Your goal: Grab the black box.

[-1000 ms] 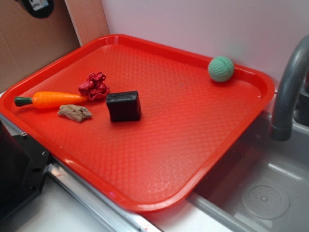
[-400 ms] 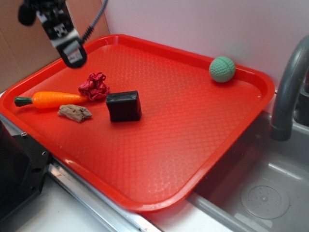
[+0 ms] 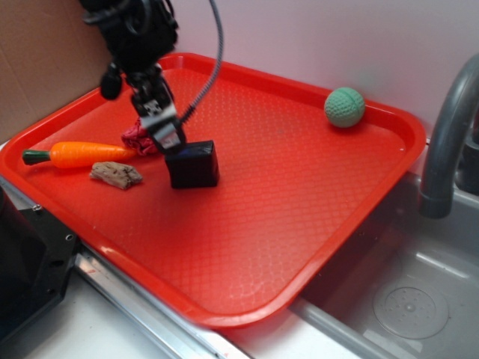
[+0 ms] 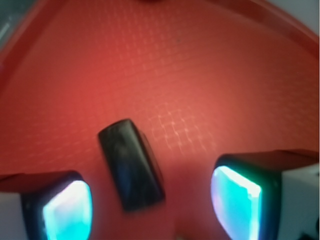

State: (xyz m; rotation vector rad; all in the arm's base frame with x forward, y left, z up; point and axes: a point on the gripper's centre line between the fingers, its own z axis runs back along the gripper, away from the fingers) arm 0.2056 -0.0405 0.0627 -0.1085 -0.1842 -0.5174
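The red tray carries everything. The tool has swung in from the far left corner and now hangs just above the black box, left of centre, fingers spread, seemingly either side; closing in should be next.

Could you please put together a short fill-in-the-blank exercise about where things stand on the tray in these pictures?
1. In the wrist view, the black box lies between the two fingers of the gripper, whose jaws stand ____.
2. Every loose object rests on a tray coloured ____.
3. The green ball sits near the tray's far ____.
4. The toy carrot lies beside a brown scrap, nearer the tray's ____ edge than the box.

Missing words: open; red; rim; left
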